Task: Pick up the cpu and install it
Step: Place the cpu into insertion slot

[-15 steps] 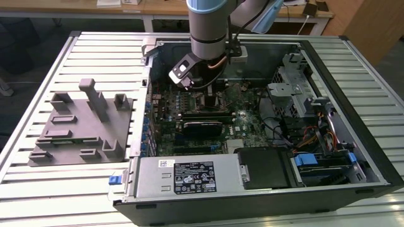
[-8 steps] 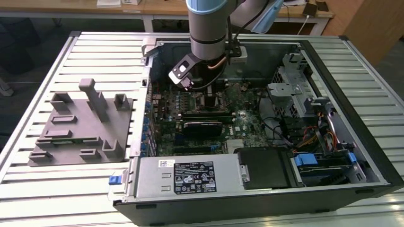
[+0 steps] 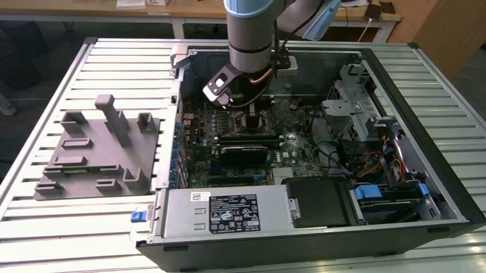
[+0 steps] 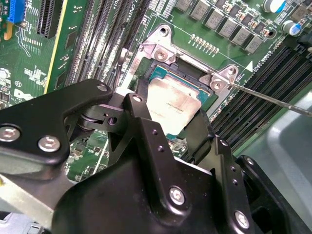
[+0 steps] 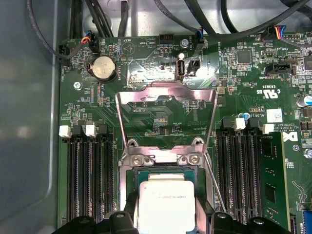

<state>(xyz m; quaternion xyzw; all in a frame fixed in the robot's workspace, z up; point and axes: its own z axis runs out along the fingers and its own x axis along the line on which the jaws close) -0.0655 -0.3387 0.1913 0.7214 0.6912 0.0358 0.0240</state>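
- My end effector (image 4: 165,117) is down inside an open computer case (image 3: 304,245) that lies on its side on the slatted tabletop (image 3: 99,68).
- In the exterior view my arm (image 3: 251,34) comes in from above, over the far half of the green motherboard (image 5: 161,53).
- My 2 black fingers (image 4: 146,131) are clamped on the cpu (image 4: 174,103), each pressed against 1 of 2 opposite edges.
- In both wrist views the cpu shows its silver top, lying flat and square over the opening of the socket frame (image 5: 165,157).
- I cannot tell whether the cpu is fully seated or just above the socket.
- The socket's metal load plate (image 5: 165,95) is swung open, away from the cpu.
- A thin metal lever (image 4: 268,100) runs out from the corner of the frame, apart from my fingers.
- Black memory slots (image 5: 87,180) flank the socket on both sides.
- A grey fixture (image 3: 99,153) with upright posts stands on the tabletop at the exterior view's left, just beside the case.
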